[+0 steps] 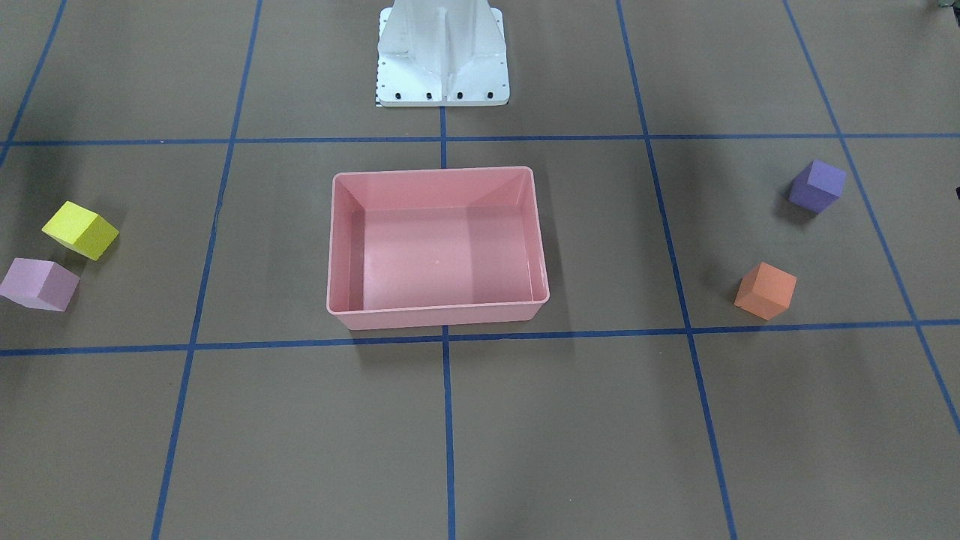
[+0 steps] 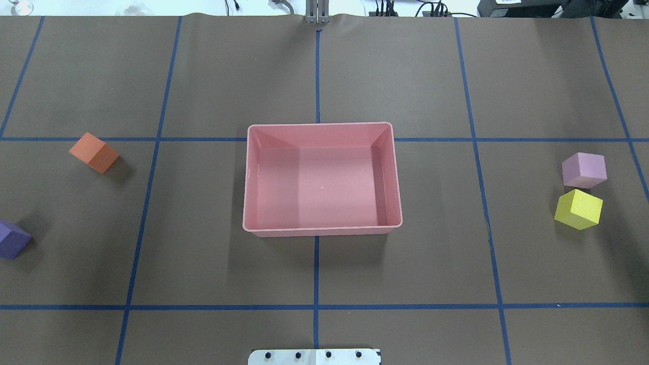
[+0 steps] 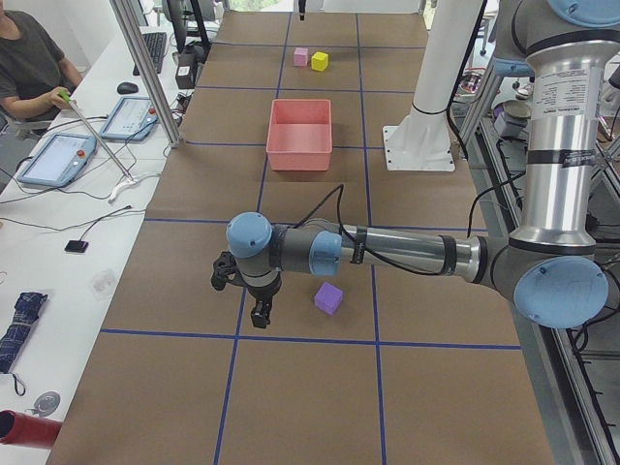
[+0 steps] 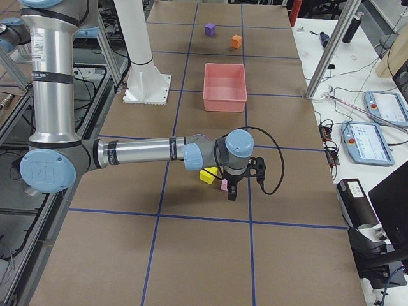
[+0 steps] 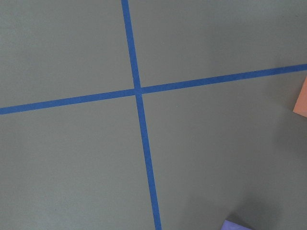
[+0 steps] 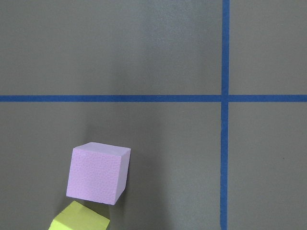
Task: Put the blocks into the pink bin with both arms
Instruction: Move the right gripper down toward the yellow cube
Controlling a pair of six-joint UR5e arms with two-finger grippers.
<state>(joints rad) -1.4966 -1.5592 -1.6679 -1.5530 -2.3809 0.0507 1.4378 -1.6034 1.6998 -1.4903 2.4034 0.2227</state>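
The pink bin (image 2: 324, 230) stands empty at the table's middle. The orange block (image 2: 94, 152) and the purple block (image 2: 11, 239) lie on my left side. The light pink-lilac block (image 2: 584, 170) and the yellow block (image 2: 578, 209) lie close together on my right side. My left gripper (image 3: 259, 315) hangs above the table beside the purple block (image 3: 328, 297). My right gripper (image 4: 231, 191) hangs just beyond the lilac block (image 4: 224, 185) and the yellow block (image 4: 208, 175). Both grippers show only in the side views, and both are open.
The white pedestal (image 1: 442, 67) stands behind the bin at the robot's side. Blue tape lines (image 2: 316, 274) grid the brown table. An operator's desk with tablets (image 3: 58, 155) runs along the far side, and a person (image 3: 29, 58) sits there.
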